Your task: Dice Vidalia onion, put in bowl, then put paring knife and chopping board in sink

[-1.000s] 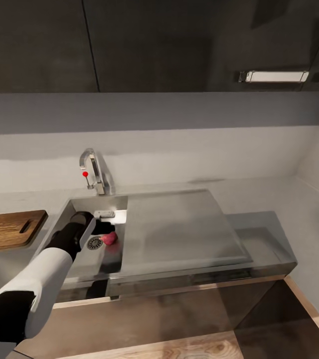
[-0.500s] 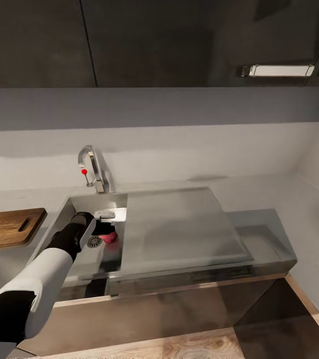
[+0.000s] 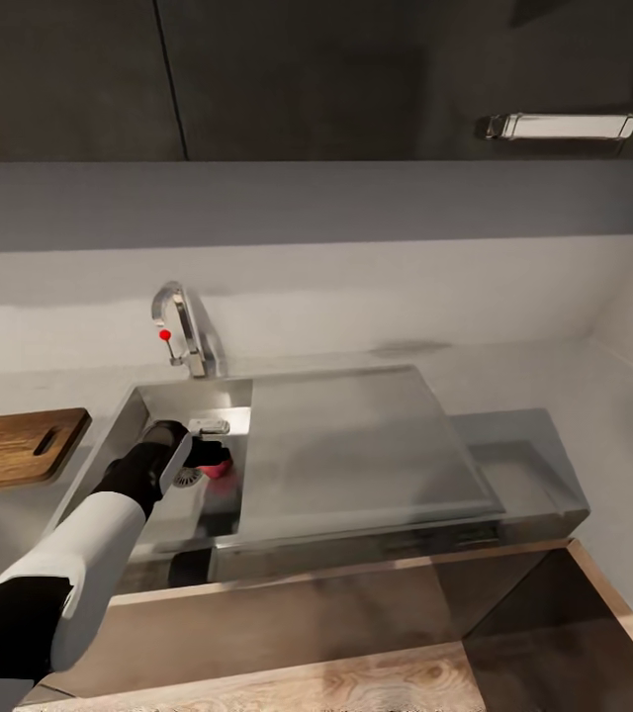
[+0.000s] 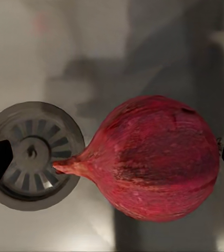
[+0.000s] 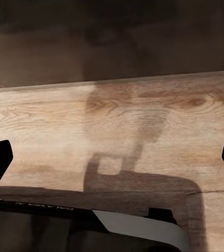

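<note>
Now your left hand (image 4: 112, 163) is released, its fingers wide on both sides of the onion (image 4: 154, 165), which lies in the sink (image 3: 138, 410) beside the drain (image 4: 33, 155). Your right hand (image 5: 112, 157) is released above the wooden floor (image 5: 112, 126).

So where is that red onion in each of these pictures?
Head view: the onion lies low in the sink, partly hidden behind the left gripper.
Left wrist view: the onion lies between the open fingertips.
Right wrist view: wooden floor instead.
Shared landmark: the drain beside the onion.
</note>
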Controlling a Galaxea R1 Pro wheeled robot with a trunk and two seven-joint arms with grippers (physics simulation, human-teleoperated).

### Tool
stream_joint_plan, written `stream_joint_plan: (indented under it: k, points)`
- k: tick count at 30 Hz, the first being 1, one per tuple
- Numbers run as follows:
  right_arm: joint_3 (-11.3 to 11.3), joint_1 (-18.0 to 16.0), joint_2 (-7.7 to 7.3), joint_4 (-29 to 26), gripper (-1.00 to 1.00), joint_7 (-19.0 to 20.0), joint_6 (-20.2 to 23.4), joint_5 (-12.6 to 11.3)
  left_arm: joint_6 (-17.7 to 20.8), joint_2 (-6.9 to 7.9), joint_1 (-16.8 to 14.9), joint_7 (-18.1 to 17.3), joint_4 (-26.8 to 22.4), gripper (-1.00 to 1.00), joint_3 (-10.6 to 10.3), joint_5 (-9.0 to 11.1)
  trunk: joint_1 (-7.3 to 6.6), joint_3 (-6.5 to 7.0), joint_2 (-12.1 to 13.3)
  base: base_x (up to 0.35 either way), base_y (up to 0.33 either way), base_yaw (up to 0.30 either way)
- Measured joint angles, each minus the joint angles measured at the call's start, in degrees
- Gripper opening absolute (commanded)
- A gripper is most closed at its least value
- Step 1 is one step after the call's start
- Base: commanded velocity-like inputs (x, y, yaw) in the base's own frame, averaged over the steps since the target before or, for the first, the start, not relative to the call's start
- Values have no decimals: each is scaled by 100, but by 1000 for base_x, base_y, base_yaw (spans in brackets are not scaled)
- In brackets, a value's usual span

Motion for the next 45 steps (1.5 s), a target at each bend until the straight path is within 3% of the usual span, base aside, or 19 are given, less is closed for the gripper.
stream_joint_plan:
  k: [20,45]
  points:
    - [-4,0,0,0,100,-11,0,0,0,-149,0,1,-4,100,-1,-13,0,-71,0,0,0,0]
    - [-5,0,0,0,100,-19,1,-1,0,-158,0,1,79,100,-1,-16,0,-89,0,0,0,0]
